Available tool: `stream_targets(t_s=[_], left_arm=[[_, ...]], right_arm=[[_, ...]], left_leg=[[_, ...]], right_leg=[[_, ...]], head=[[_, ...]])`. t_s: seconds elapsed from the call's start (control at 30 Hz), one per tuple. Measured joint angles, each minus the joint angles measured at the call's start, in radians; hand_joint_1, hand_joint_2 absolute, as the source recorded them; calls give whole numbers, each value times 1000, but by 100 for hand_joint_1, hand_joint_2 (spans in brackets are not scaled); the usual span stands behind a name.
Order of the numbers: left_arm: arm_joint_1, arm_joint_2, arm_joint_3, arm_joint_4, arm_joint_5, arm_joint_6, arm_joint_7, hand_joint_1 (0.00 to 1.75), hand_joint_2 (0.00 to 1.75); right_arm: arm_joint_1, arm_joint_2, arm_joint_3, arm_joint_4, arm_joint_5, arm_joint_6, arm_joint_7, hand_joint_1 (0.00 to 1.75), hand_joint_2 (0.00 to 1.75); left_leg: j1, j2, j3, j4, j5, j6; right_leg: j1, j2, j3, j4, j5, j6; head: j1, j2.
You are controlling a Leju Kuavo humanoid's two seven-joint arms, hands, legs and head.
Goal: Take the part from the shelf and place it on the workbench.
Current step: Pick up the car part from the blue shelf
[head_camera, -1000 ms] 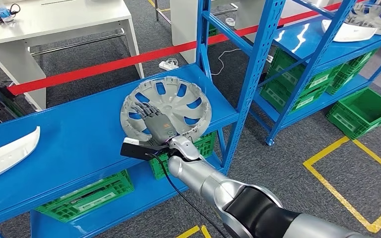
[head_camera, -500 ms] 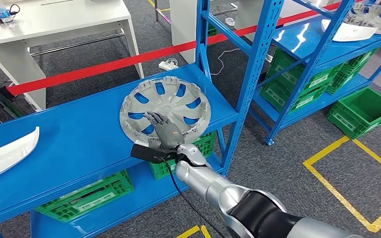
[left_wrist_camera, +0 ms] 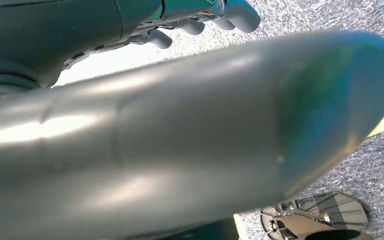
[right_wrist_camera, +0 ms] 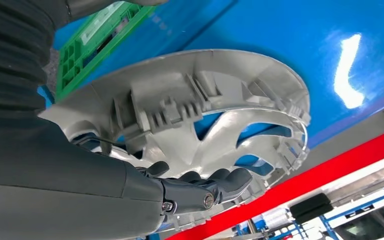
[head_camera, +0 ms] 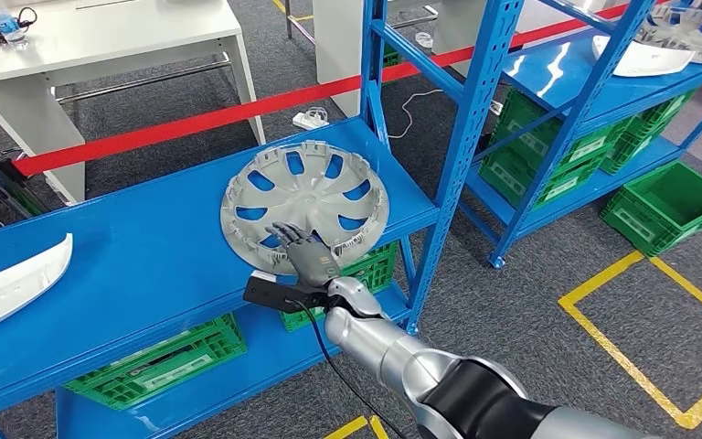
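Note:
A silver hubcap (head_camera: 315, 187) with open spokes lies inside-up on the blue shelf (head_camera: 146, 247), near the shelf's right end. My right hand (head_camera: 306, 254) reaches over its near rim, and the fingers lie stretched out on the inner face. In the right wrist view the dark fingers (right_wrist_camera: 215, 185) rest flat on the hubcap (right_wrist_camera: 220, 95) beside its clips; the thumb is hidden. Part of my left hand (left_wrist_camera: 200, 20) hangs by my body, over grey carpet, with its fingers slightly curled.
A white curved part (head_camera: 9, 283) lies at the shelf's left end. Green crates (head_camera: 160, 361) sit on the lower level. A blue upright (head_camera: 466, 137) stands just right of the hubcap. A white workbench (head_camera: 101, 37) stands beyond a red tape (head_camera: 192, 123).
My right hand has slid back from the hubcap's centre to its near rim. The hubcap has stayed in place.

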State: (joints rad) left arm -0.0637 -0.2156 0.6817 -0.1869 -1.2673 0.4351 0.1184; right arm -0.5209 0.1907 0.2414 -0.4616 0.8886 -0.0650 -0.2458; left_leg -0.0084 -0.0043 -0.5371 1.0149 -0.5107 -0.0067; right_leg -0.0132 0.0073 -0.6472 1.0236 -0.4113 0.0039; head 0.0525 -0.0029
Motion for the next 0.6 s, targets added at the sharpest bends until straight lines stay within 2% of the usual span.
stream_targets(t_s=[0.2,0.6], left_arm=[[0,0,0,0,-3,-2,3,0,0],[1,-1,0,0,5,1,4,0,0]], right_arm=[[6,0,-2,0,37,-18,40,0,175],[22,-11,4,-39,145,-78,236,0,175]], left_leg=[[0,0,0,0,0,0],[0,0,1,0,0,0]], right_leg=[[0,0,0,0,0,0],[0,0,0,0,0,0]], head=[[0,0],[0,0]])
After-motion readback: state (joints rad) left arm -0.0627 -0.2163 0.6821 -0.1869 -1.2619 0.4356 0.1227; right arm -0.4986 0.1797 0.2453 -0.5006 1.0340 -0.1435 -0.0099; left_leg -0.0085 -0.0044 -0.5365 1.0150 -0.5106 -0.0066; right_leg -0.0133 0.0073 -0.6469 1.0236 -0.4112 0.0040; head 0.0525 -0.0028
